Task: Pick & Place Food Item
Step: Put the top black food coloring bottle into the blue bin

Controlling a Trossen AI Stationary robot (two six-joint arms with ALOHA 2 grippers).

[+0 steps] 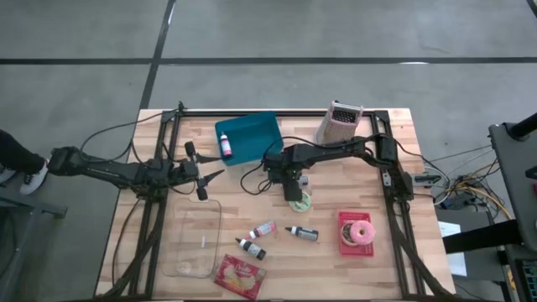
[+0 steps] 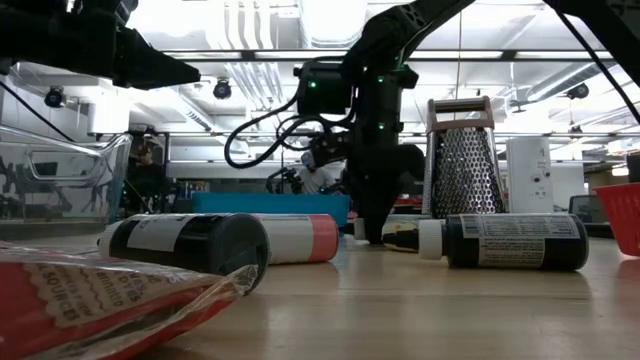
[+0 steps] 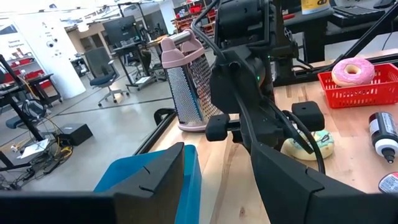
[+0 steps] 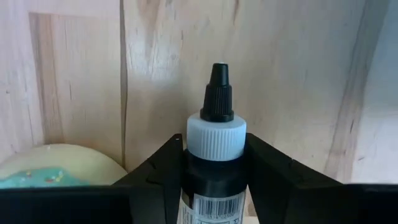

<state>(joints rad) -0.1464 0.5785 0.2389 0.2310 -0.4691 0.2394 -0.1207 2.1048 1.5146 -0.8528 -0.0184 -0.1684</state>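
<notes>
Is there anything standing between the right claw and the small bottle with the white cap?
Nothing visible does. The right claw has its fingers against both sides of the small bottle. The iced donut lies beside them, not between. The left claw waits open near the teal bin.

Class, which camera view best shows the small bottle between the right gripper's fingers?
The right wrist view: the bottle fills the middle, white collar and black tip clear, dark fingers against both sides. In the high, low and left wrist views the right arm hides at least part of it.
</notes>
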